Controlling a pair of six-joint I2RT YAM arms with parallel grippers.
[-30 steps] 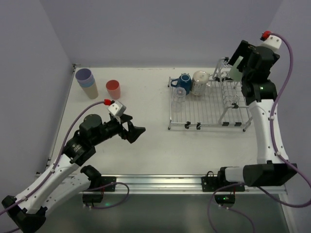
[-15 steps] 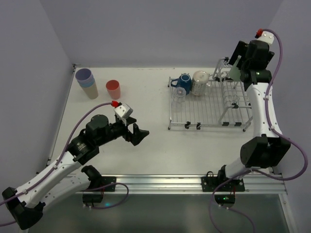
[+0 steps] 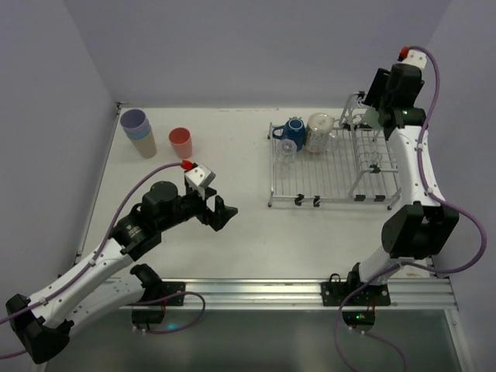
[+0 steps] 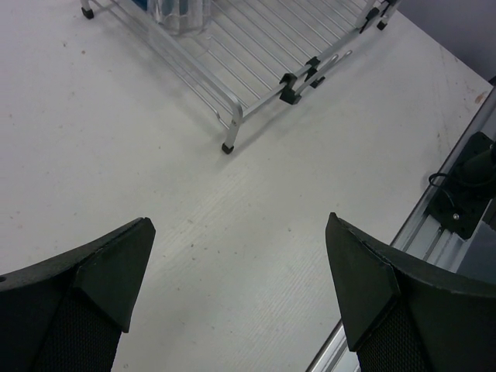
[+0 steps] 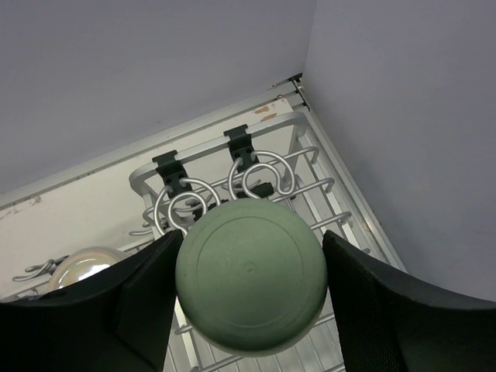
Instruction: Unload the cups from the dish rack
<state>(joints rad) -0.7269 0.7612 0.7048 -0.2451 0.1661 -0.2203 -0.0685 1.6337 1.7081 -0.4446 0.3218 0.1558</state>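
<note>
Your table [image 3: 232, 155] is white and matte. The left wrist view shows you fine scuffs and dark specks on it. 3 items sit directly on it:
- Far-left corner: 1 stack of tumblers [image 3: 137, 133], upright, lavender on top, beige at the bottom.
- Just to the right of the stack, not touching it: 1 salmon-pink cup [image 3: 180, 142], upright, mouth up.
- Right half: the dish rack [image 3: 333, 167] stands on small black feet [image 4: 226, 147], long side parallel to the near edge.

A silver rail [image 3: 256, 288] runs along the table's near edge.
</note>
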